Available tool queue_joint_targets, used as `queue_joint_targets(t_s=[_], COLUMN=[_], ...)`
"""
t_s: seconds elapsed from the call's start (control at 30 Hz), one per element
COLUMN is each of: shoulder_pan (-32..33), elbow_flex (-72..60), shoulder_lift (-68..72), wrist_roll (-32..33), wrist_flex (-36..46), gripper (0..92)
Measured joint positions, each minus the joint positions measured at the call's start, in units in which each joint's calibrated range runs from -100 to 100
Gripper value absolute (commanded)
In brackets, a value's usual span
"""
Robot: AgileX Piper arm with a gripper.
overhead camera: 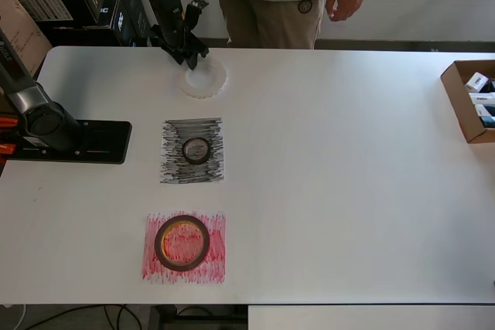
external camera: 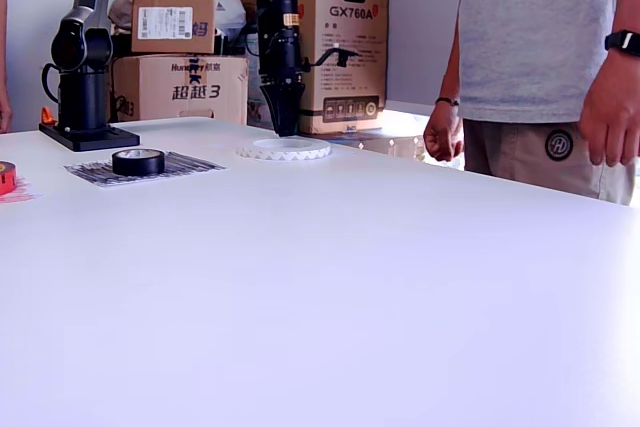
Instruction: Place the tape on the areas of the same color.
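white table (overhead camera: 348, 191) | black patch (overhead camera: 174, 169) | red patch (overhead camera: 155, 267) | white tape roll (overhead camera: 205, 79) | arm base (overhead camera: 97, 142)

A big white table (overhead camera: 348, 191) fills most of the room. A person in a gray shirt and tan pants (external camera: 540, 57) stands at the far side of it. In the exterior view, brown cardboard boxes (external camera: 180, 47) are stacked behind the table by a pale wall. In the overhead view, an open box (overhead camera: 470, 100) sits on the table's right edge. Bright light falls across the tabletop.
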Motion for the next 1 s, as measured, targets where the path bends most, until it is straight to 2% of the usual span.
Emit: queue_joint_targets(t_s=[0.23,0.43,0.63,1.0], shoulder_pan=[0.58,-0.27,-4.59,-15.3], elbow_flex=[-3.72,-11.92,-21.66,-27.33], shoulder_lift=[0.0,0.0,0.0,1.19], wrist_roll=[0.0,0.0,-0.57,-4.43], wrist_flex=[0.93,7.1,14.62,16.32], gripper=[49.6,49.3,48.9,48.9])
